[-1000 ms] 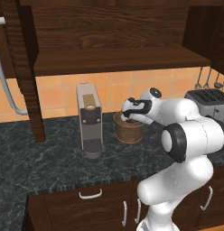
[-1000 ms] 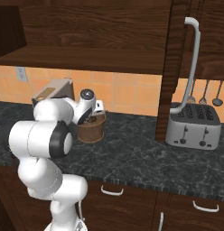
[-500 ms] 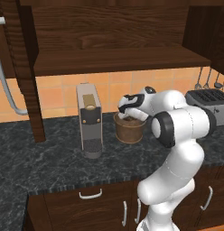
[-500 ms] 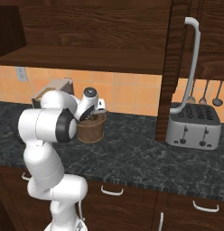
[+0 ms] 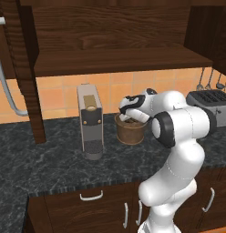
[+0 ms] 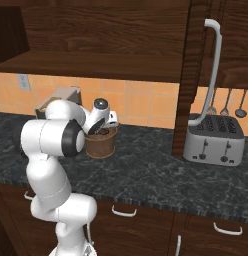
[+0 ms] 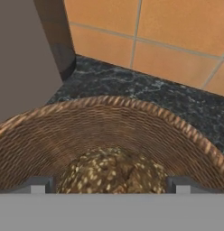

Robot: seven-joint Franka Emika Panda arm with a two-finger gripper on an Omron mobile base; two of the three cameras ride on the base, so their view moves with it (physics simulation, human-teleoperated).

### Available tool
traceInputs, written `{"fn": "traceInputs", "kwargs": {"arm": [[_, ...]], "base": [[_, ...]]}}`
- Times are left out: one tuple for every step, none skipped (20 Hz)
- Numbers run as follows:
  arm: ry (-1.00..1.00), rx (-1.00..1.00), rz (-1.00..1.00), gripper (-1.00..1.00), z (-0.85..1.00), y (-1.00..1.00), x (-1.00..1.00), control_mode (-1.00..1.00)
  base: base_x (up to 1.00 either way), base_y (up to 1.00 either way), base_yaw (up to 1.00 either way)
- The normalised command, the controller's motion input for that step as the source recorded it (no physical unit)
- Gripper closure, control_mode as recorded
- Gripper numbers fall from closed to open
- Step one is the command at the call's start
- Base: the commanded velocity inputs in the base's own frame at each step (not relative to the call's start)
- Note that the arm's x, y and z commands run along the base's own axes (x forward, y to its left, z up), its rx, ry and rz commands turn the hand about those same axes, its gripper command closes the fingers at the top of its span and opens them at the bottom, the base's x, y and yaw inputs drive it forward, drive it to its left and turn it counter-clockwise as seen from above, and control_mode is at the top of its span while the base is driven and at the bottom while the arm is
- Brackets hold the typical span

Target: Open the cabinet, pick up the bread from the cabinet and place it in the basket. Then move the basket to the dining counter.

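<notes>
Directly between the claw [image 7: 109, 184] fingertips lies bread [image 7: 111, 171].

Jaws [image 7: 109, 182] sit w/ tips spread apart, inside basket [image 5: 130, 132] mouth, seeded bread [image 7: 111, 173] between them, so woven wall rings them on all sides; way out is up. Coffee machine [image 5: 90, 120] stands close at basket's 9 o'clock, tiled wall at 12. Desk [image 6: 161, 172] bare toward toaster [image 6: 215, 142] at 3. Cabinet [image 5: 115, 45] shelf overhangs, limits lift height.
</notes>
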Motion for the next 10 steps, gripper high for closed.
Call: {"fn": "traceInputs", "kwargs": {"arm": [[0.0,0.0,0.0,-1.0,0.0,0.0,0.0,-1.0],[0.0,0.0,0.0,-1.0,0.0,0.0,0.0,-1.0],[0.0,0.0,0.0,-1.0,0.0,0.0,0.0,-1.0],[0.0,0.0,0.0,-1.0,0.0,0.0,0.0,-1.0],[0.0,0.0,0.0,-1.0,0.0,0.0,0.0,-1.0],[0.02,0.0,0.0,-1.0,0.0,0.0,0.0,-1.0],[0.04,0.0,0.0,-1.0,0.0,0.0,0.0,-1.0],[0.08,0.0,0.0,-1.0,0.0,0.01,0.0,-1.0],[0.04,0.0,0.0,-1.0,0.0,0.0,0.0,-1.0],[0.04,0.0,0.0,-1.0,0.0,0.0,0.0,-1.0]], "base": [[0.0,0.0,0.0],[0.0,0.0,0.0],[0.0,0.0,0.0],[0.0,0.0,0.0],[0.0,0.0,0.0],[0.0,0.0,0.0],[0.0,0.0,0.0],[0.0,0.0,0.0],[0.0,0.0,0.0],[0.0,0.0,0.0]]}}
